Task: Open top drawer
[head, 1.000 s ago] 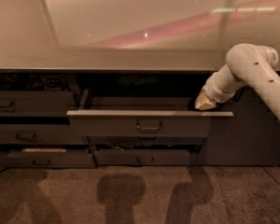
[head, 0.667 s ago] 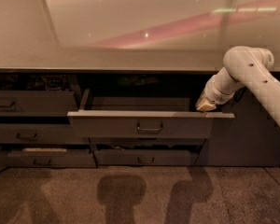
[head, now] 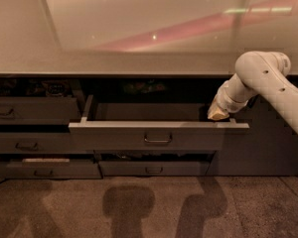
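At the right end of the top drawer [head: 114,137], behind its nine-to-three front: gripper [head: 218,115], grip unclear; handle [head: 158,139] toward eight o'clock.

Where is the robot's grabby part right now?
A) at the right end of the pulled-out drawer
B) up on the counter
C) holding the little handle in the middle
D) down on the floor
A: the end effector is at the right end of the open top drawer, just behind its front panel and well away from the handle at the centre.
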`<state>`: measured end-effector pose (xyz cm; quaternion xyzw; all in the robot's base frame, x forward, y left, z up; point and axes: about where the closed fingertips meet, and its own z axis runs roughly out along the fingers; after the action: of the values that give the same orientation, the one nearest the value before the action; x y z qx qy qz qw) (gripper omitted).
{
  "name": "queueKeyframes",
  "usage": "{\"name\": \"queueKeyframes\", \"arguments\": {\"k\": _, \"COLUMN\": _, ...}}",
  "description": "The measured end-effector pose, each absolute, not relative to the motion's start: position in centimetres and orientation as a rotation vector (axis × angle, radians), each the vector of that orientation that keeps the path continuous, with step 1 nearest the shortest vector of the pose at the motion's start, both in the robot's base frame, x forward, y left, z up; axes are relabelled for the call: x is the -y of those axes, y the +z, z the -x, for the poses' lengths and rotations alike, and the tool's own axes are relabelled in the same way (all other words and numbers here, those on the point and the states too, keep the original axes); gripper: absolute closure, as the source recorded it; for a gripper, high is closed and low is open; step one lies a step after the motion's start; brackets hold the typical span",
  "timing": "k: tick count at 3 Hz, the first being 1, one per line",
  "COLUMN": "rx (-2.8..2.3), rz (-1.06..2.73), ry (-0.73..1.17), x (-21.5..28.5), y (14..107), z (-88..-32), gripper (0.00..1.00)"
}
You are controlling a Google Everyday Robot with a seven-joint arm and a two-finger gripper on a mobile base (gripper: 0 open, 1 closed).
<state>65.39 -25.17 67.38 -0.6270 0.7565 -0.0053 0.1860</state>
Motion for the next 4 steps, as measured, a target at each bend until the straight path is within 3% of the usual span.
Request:
{"name": "queueKeyframes", "arguments": {"k": 2, "rx": -2.05, "rz": 1.783, "ry": -0.04, "x": 24.7, "y": 68.2, "z": -60.6, "gripper": 0.11}}
{"name": "queueKeyframes", "arguments": {"k": 3, "rx": -2.05, "rz": 1.783, "ry": -0.04, "x": 24.7, "y": 69.0, "z": -60.6, "gripper": 0.0}}
{"name": "queueKeyframes", "arguments": {"k": 4, "rx": -2.05, "rz": 1.783, "ry": -0.04, "x": 24.7, "y": 69.2, "z": -60.6, "gripper": 0.0}}
